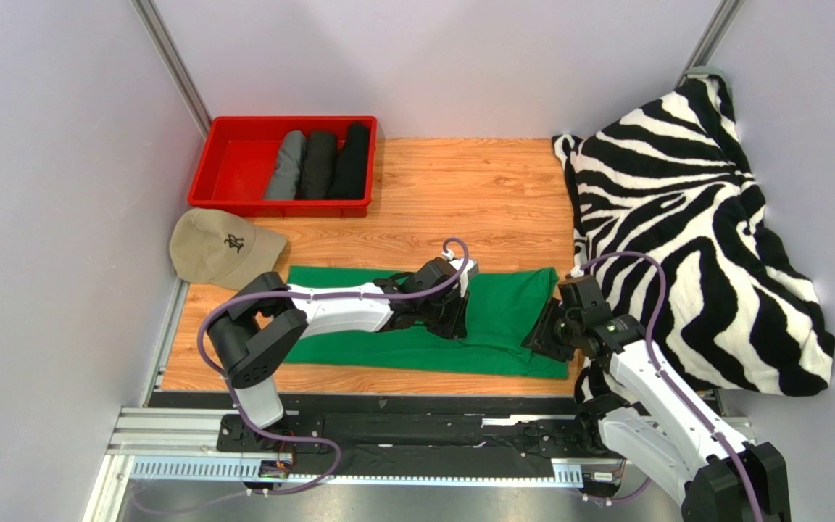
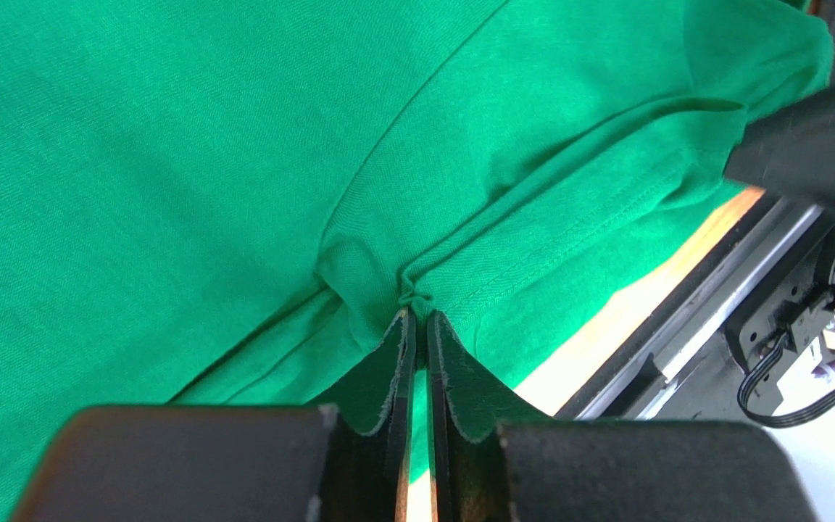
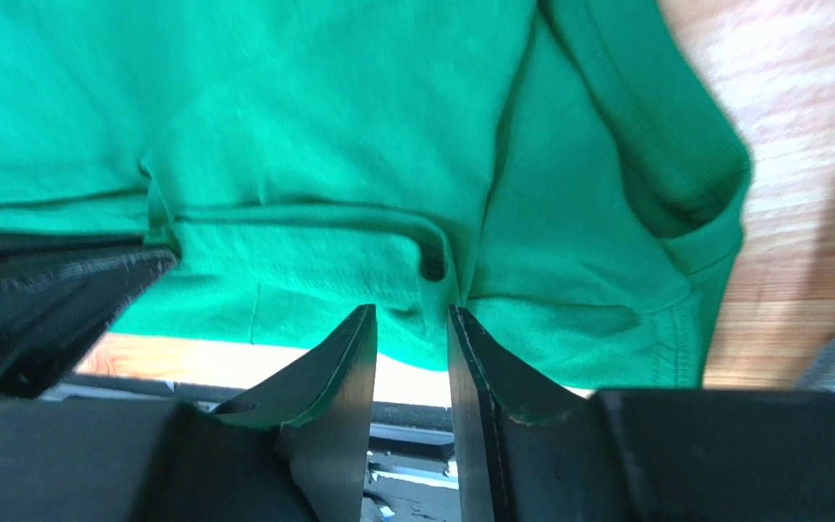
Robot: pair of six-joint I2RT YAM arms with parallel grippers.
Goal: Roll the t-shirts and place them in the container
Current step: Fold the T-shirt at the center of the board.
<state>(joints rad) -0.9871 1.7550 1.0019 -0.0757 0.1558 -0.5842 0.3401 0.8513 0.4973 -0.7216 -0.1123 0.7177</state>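
One green t-shirt flat on worktop, near edge: light, soft, limp, bunches easily. Left jaws closed, pinching fold; right jaws narrowly parted astride hem. You take hem layers together.

My feed shows the shirt as matt green cotton knit with stitched hems. The table looks like smooth wood grain with a slight sheen. The bin is glossy red plastic. The blanket reads as plush, fuzzy cloth, the cap as matt cloth. The left gripper is matt black, rough-edged. The rail is bare ribbed metal.
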